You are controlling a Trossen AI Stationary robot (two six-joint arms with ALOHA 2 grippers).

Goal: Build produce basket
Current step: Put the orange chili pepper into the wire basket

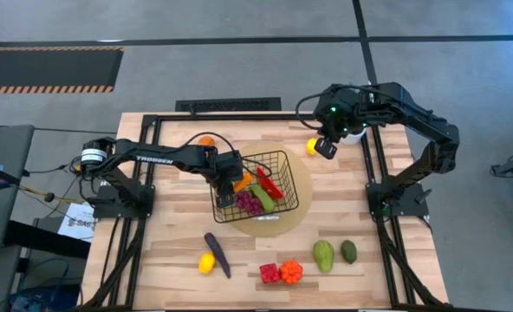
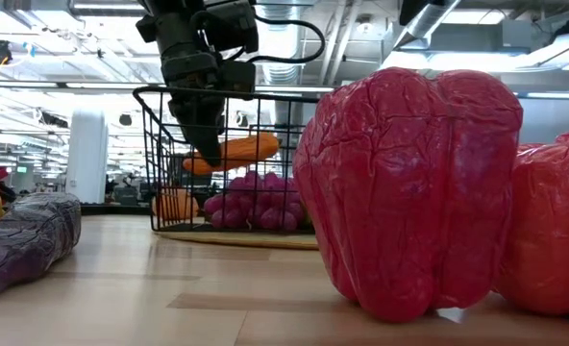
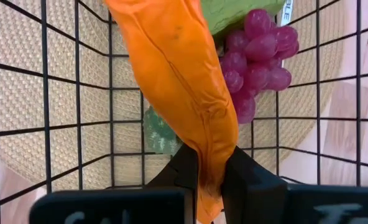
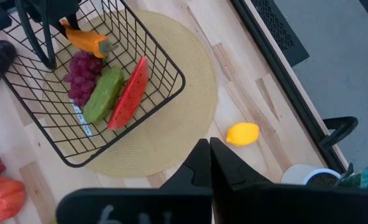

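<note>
One carrot [image 3: 184, 93] in left pincer [image 3: 210, 180], over basket [image 1: 278, 160]

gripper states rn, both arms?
Left gripper: shut on the carrot, inside the basket.
Right gripper: shut, empty, raised near the lemon.

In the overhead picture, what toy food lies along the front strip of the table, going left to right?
Lemon → eggplant → red pepper → orange pepper → large avocado → small avocado.
</note>
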